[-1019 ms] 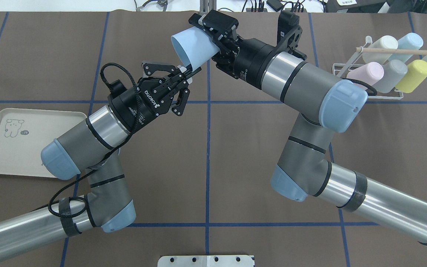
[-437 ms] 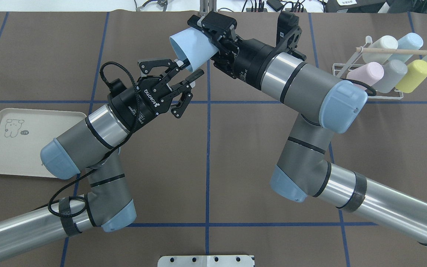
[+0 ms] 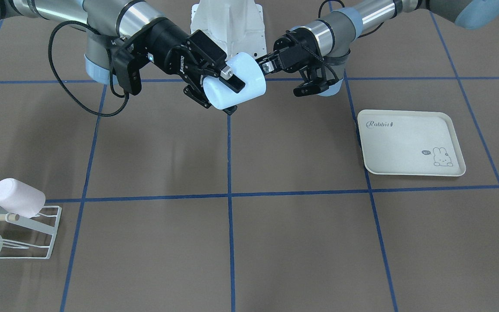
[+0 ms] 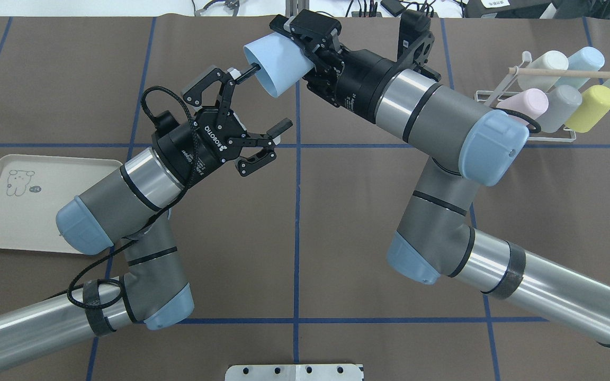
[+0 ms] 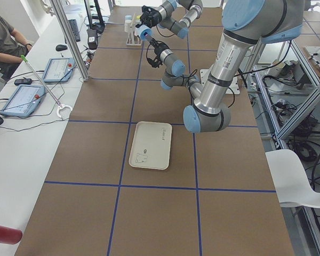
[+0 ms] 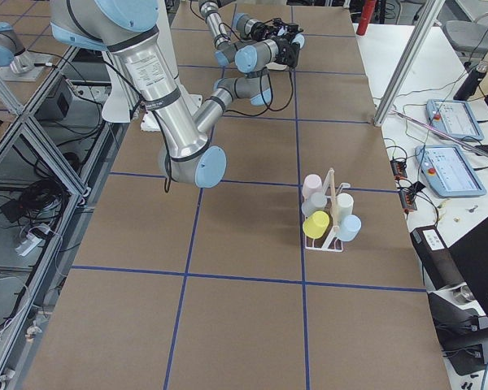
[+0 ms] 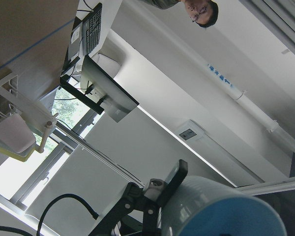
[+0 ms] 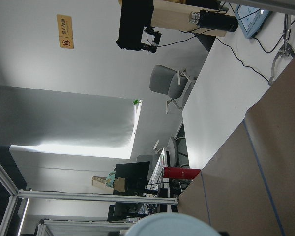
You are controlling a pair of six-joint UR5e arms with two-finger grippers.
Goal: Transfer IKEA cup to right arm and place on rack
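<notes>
right gripper (image 4: 301, 57) grips the pale blue cup (image 4: 276, 66), its mouth facing 8 o'clock at the wide-spread left gripper (image 4: 260, 99); the white wire rack (image 4: 570, 73) sits off at 3 o'clock.

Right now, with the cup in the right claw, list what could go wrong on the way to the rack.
1. The open left claw has its tip beside the rim of the cup; swinging the cup away now could snag it.
2. The right claw holds the cup's narrow end, so the tapered cup might slip.
3. The rack already carries five cups; the new one may knock a neighbour.
</notes>
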